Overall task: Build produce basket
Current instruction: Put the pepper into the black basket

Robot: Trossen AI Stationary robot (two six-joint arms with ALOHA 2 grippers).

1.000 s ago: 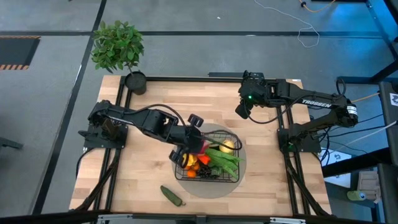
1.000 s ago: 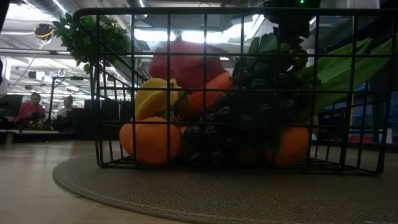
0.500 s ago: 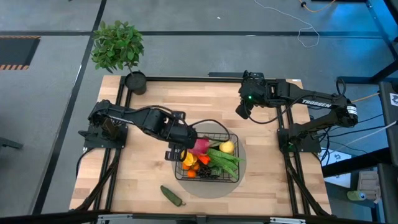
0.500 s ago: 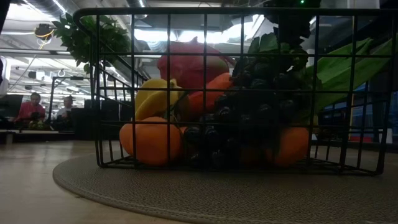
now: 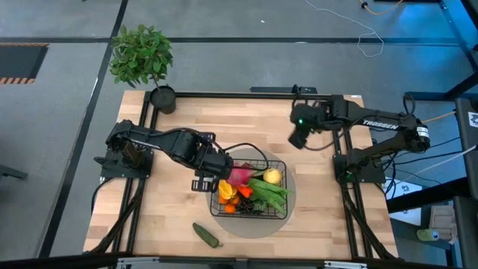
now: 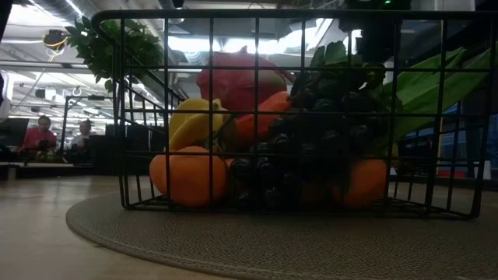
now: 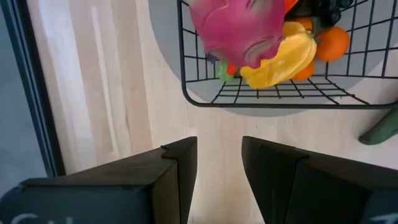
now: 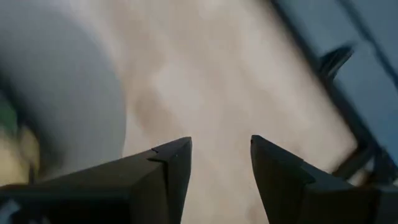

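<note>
Looking down on the bench (image 5: 172, 217), we see the basket (image 5: 278, 211) on the round mat (image 5: 289, 193), holding the dragon fruit (image 5: 240, 175), lemon (image 5: 272, 176) and green beans (image 5: 269, 193), while the cucumber (image 5: 206, 235) lies apart near the front edge. Our left gripper (image 5: 203, 184) hovers just beside the basket, fingers (image 7: 180, 168) parted and empty. The right gripper (image 5: 298, 139) is moving well apart, fingers (image 8: 174, 165) also spread, grasping nothing.

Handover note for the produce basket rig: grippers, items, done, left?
Left gripper: open, empty, just outside the basket on its left side.
Right gripper: open, empty, raised over the table's far right part.
In the basket, on the grey mat: dragon fruit, lemon, green beans, carrot, yellow pepper, tangerines, grapes.
Left: cucumber lies on the table in front of the basket.
</note>
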